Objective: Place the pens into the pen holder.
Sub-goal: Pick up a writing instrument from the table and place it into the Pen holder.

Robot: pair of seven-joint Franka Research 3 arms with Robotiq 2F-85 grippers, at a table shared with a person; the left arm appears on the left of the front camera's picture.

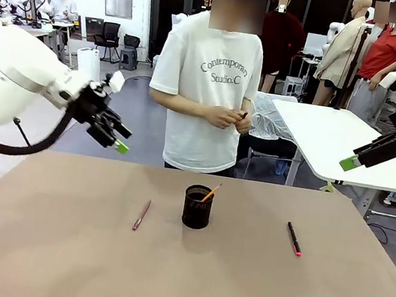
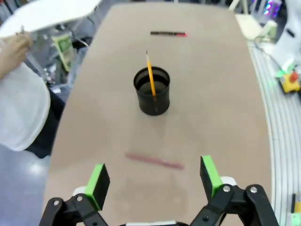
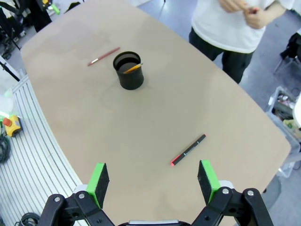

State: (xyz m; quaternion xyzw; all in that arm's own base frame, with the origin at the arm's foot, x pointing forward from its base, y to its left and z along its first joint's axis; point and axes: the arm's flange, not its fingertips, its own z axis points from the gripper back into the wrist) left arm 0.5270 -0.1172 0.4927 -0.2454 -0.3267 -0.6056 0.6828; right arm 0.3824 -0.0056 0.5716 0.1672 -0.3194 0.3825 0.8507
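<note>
Currently one of three done. The yellow pencil (image 1: 211, 192) stands inside the pen holder (image 1: 197, 207), leaning on the rim with its tip up and out over the edge. The pen holder sits upright near the middle of the surface (image 1: 57, 261). Two pens are left, both lying flat on the surface and well apart from the holder. The reddish-brown pen (image 1: 142, 215) is on the holder's left, on the robot's left-arm side. The black pen with the red end (image 1: 294, 238) is on the holder's right, farther from it than the brown one. Neither pen touches the holder or anything else. Left hand (image 1: 119, 140): raised well above the surface, out to the left of the holder, fingers spread wide, green pads apart, nothing between them, touching nothing. Its wrist view looks down past the brown pen toward the holder. Right hand (image 1: 355, 159): also high, far to the right of the holder, fingers likewise wide apart and empty, no contact. Its wrist view has the black pen lying nearest, the holder beyond. The person stands behind the holder at the far edge, not reaching in. Judgement: each hand is on the side of one remaining pen, so two pick-and-drop steps remain.
</note>
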